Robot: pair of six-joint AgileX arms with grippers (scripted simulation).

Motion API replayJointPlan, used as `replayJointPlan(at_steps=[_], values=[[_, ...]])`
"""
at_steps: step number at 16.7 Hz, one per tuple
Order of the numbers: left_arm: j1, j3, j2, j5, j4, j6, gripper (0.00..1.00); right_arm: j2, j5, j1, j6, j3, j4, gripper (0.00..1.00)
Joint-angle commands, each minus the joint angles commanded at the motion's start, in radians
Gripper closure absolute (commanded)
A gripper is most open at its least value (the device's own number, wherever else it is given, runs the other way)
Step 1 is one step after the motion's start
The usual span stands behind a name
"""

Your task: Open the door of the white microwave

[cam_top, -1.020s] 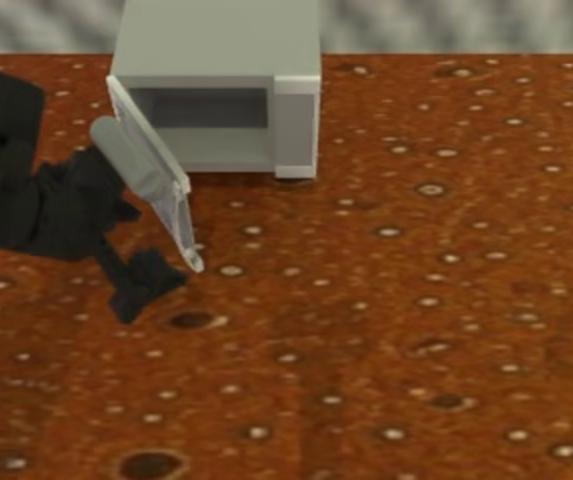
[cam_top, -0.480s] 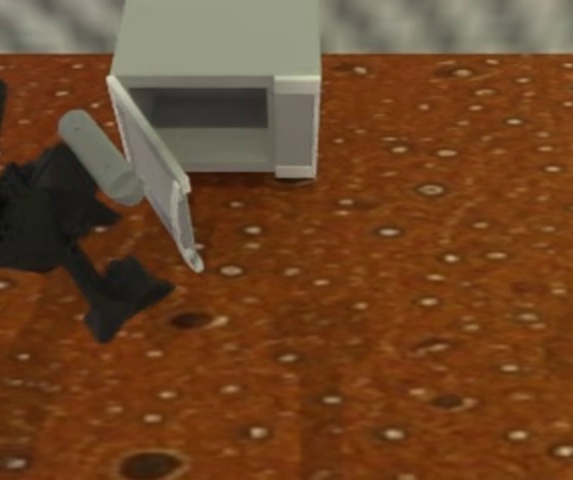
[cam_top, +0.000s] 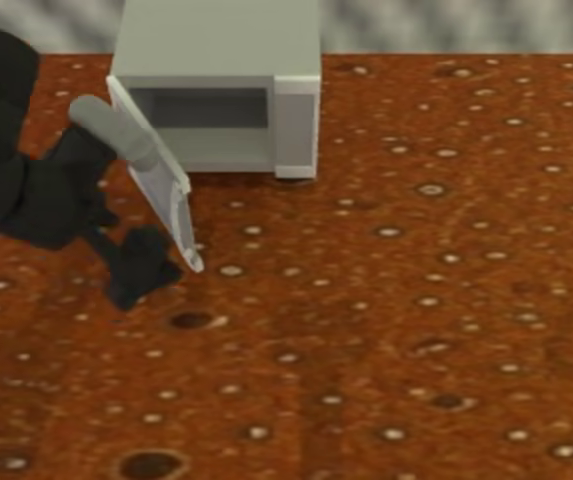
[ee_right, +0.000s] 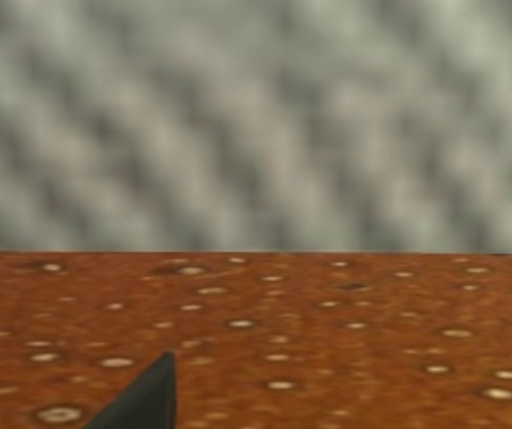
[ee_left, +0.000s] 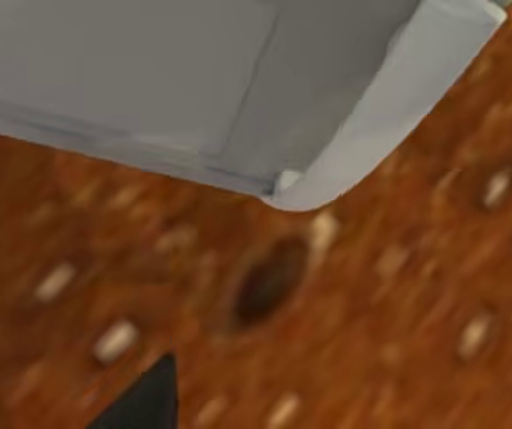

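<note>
Three views, top first. White microwave (cam_top: 221, 75) at back of counter (cam_top: 416, 330), left of centre. Door (cam_top: 156, 180) swung well out on its left hinge, free edge pointing toward the near side and slightly right, cavity exposed. Left gripper (cam_top: 141, 268) just beside the door's free edge, on the outer side; can't tell whether touching, nor how far the fingers are parted. Probably most of the way done. To finish well: stay at the free edge, push along the hinge arc rather than straight, avoid dragging the microwave body. Left arm's forearm sits close behind the door's outer face, so more swing looks crowded; likely the main obstruction. Nothing else on the counter near the arc.

Left wrist: rounded lower corner of the door close overhead, counter below, one dark finger tip (ee_left: 144, 402) at frame edge; no visible grasp.

Right wrist: bare counter, grey wall (ee_right: 256, 116), one finger tip (ee_right: 144, 398). Right arm parked off to the side, absent from top view; finger spread can't be told.
</note>
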Motion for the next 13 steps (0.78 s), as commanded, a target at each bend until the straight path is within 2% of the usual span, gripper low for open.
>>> replayJointPlan(at_steps=[4,13], values=[[-0.053,0.317,0.184,-0.096,-0.261,-0.289,0.00,0.000,0.000,0.000,0.000,0.000,0.000,0.00],[-0.189,1.230,0.581,-0.370,-0.905,-1.144,0.00,0.000,0.000,0.000,0.000,0.000,0.000,0.00]])
